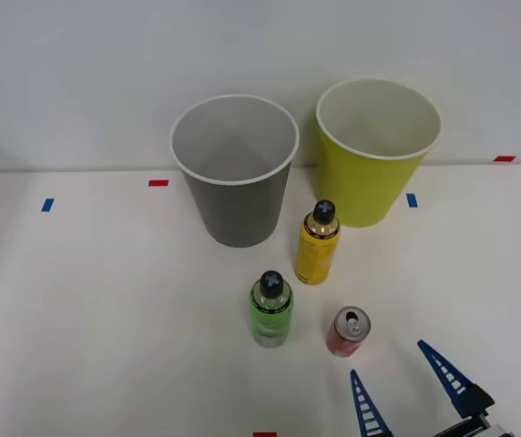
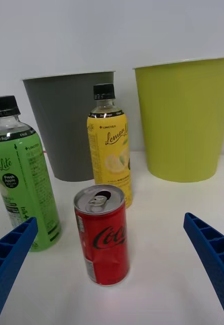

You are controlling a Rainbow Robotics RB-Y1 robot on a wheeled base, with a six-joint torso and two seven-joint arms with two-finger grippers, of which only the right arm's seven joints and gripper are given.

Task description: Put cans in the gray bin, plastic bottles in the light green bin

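Red can (image 1: 347,330) stands upright on the white table (image 1: 106,319), pull-tab up, nearest the right gripper (image 1: 404,387); fingers spread wide and holding nothing, the can centred in the gap ahead of them in the wrist view (image 2: 102,234), so the approach looks lined up for a side grasp. Green bottle (image 1: 270,309) stands just beside the can on its left; close enough that a finger could clip it on closing. Yellow bottle (image 1: 317,244) stands behind, nearer the bins. Gray bin (image 1: 234,173) and light green bin (image 1: 376,155) sit side by side at the back, mouths open, nothing visible inside; all three items not yet sorted.
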